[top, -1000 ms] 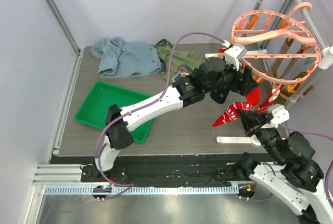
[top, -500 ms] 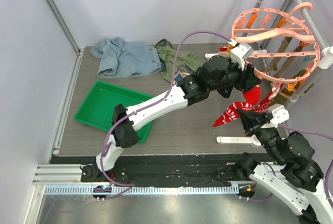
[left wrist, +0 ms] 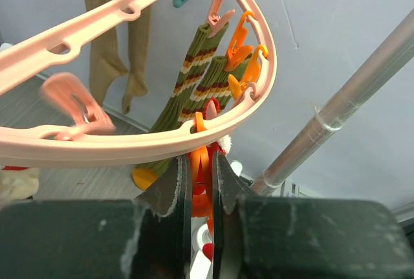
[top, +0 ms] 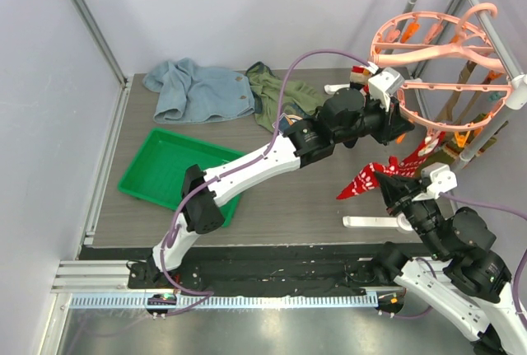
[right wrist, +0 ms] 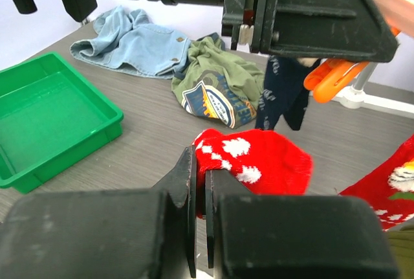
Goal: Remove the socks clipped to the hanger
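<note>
From the top external view, the hanger [top: 449,84] is hanging at the table's [top: 288,207] far right from a grey rack pole [top: 482,1]. The left gripper [top: 401,121] is reaching up under its ring. The right gripper [top: 394,184] is sitting lower and nearer. A red sock [top: 362,182] is sticking out from it to the left. A green tray [top: 165,165] is lying on the left of the table.

In the left wrist view, the jaws are pinching an orange clip [left wrist: 199,188] just below the pink rim. Olive striped socks [left wrist: 194,78] and tan socks [left wrist: 103,33] are dangling beyond.

In the right wrist view, the jaws are pressing together on the red sock's edge. A navy sock [right wrist: 284,98] is hanging behind it. An olive garment [right wrist: 217,88] and a light-blue garment [right wrist: 136,39] are lying on the table further back.
</note>
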Robot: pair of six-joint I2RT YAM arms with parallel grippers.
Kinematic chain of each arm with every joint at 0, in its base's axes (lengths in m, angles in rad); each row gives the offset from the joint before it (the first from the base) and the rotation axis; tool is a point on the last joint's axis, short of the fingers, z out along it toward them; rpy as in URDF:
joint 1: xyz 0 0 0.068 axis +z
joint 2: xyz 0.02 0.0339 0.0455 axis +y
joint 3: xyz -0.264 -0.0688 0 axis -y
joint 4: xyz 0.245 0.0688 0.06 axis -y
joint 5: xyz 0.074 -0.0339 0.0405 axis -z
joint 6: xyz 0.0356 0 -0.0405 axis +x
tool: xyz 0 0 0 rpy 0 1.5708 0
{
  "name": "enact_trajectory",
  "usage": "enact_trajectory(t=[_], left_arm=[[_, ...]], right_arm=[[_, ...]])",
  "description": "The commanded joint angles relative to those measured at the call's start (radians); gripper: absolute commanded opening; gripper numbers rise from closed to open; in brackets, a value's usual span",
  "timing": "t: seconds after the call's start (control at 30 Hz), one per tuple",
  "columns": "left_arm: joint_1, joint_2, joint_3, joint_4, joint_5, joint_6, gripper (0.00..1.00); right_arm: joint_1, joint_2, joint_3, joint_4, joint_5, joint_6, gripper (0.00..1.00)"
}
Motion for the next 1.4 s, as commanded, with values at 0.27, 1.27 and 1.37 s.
enact_trajectory(t=[0.27, 1.27, 1.37], left_arm=[[0.026, -0.172, -0.206, 0.075, -0.012, -0.103, 0.70], [0.054, -0.753, -1.018, 0.009, 0.126, 0.014, 0.78], [0.054, -0.736, -1.013, 0.026, 0.111, -0.006, 0.37]], right_arm=[[0.003, 0.062, 0.114, -0.036, -0.024, 0.141, 0.01], [0.001, 0.366, 0.147, 0.152, -0.202, 0.406, 0.01], [0.003, 0.361, 0.131, 0.159, -0.207, 0.413, 0.05]])
